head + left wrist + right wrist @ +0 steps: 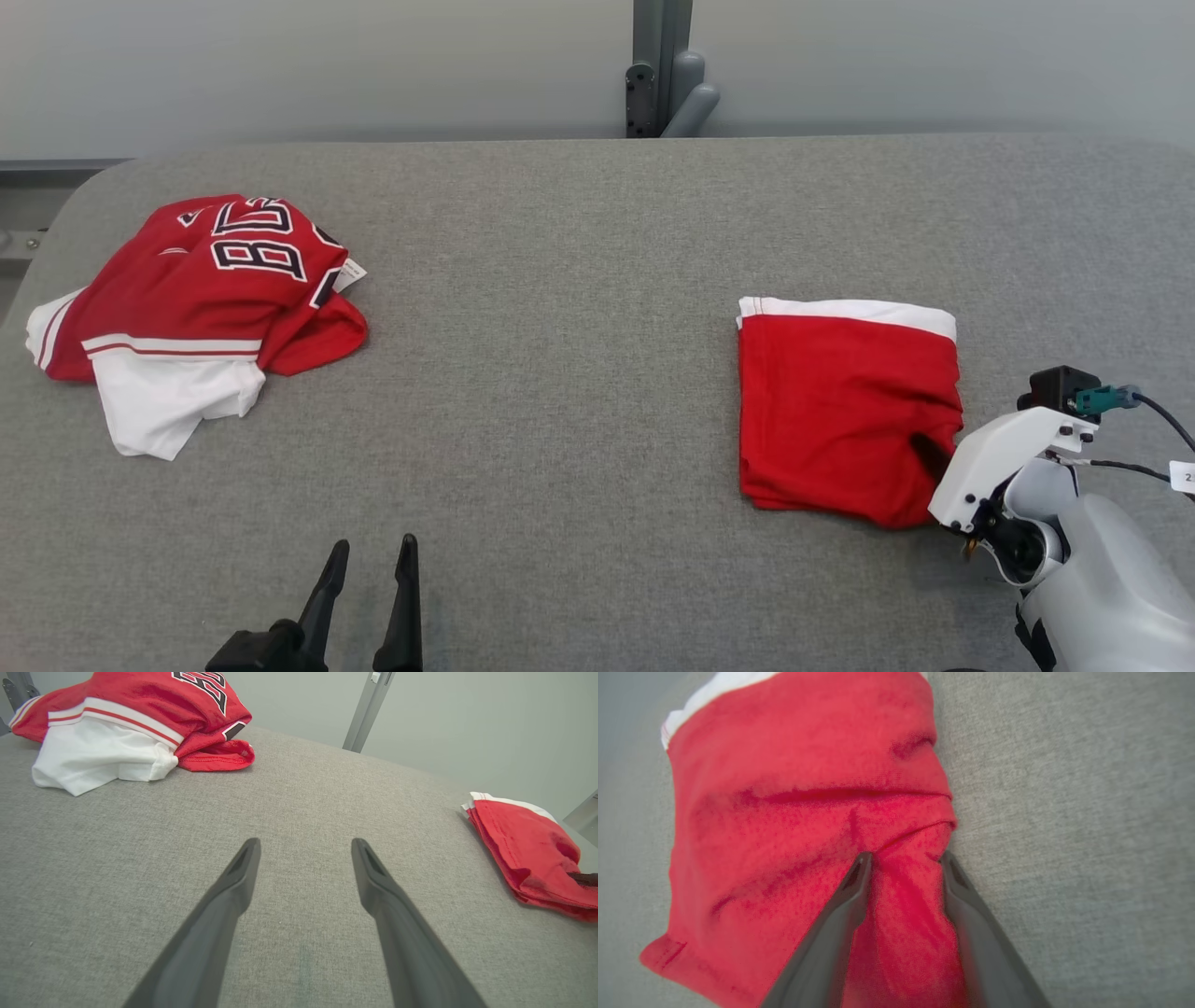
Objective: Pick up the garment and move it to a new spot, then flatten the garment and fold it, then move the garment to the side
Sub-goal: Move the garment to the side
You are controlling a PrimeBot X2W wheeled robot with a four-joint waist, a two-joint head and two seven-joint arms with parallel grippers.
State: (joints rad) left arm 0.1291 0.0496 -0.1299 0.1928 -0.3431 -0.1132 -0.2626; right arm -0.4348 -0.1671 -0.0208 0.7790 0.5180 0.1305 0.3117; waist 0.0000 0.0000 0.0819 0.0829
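Our right hand [906, 861] is pinching a raised ridge of the garment [845, 411] at its right border. The garment lies folded near the surface's [560, 373] right edge, closer to the near edge than the far one. Our left hand [306, 844] hovers spread and empty over bare surface by the near edge.

The pinch looks shallow to us and may catch only the top layers. If so, a lift or drag could peel the fold open and leave the lower layers behind. Pulling from one border could also skew the neat rectangle. A drag across the rough surface would likely bunch the underside. With little room left before the right edge, part of the garment might hang off.

The garment is soft, matte red knit with a white band [850, 310] along its far border, limp and creasing easily around the fingers. The surface is grey woven fabric with a coarse grain and rounded corners. A slicker red and white jersey [205, 289], with dark outlined numerals, sits crumpled near the left edge.
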